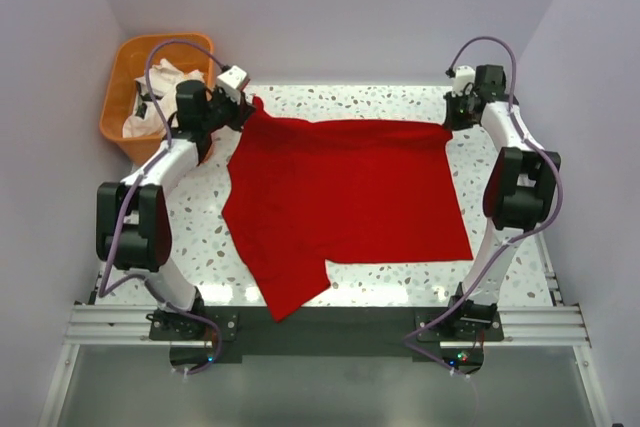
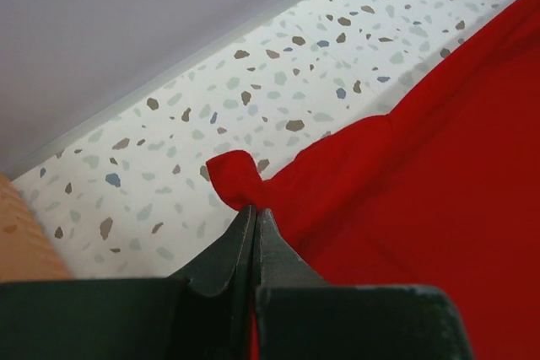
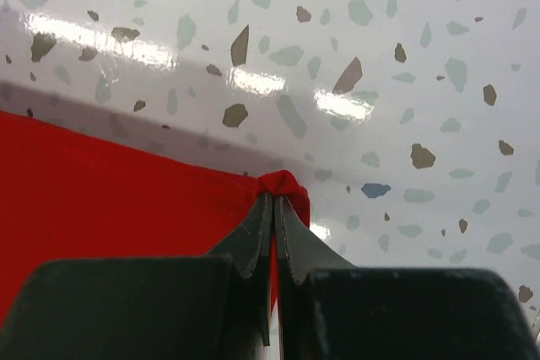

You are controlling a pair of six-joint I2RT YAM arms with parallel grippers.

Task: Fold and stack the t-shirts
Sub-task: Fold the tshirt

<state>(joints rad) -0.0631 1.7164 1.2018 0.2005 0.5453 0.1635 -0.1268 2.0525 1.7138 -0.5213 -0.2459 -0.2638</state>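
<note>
Mostly flat red t-shirt [image 1: 345, 197] on speckled table [image 1: 203, 235]

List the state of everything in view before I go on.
red t-shirt: spread out, unfolded, far edge stretched between both hands.
left hand: shut on the red t-shirt's far-left corner.
right hand: shut on its far-right corner.
white t-shirts: crumpled, unfolded, in the basket.
orange basket: upright, holding the white t-shirts.

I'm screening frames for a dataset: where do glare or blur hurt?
Right wrist: bright glare streaks on the table beyond the red t-shirt; right gripper close and soft. Left wrist: no glare, left gripper dark and blurred. Top external: even light, sharp, mild sheen on the table's near edge.
</note>
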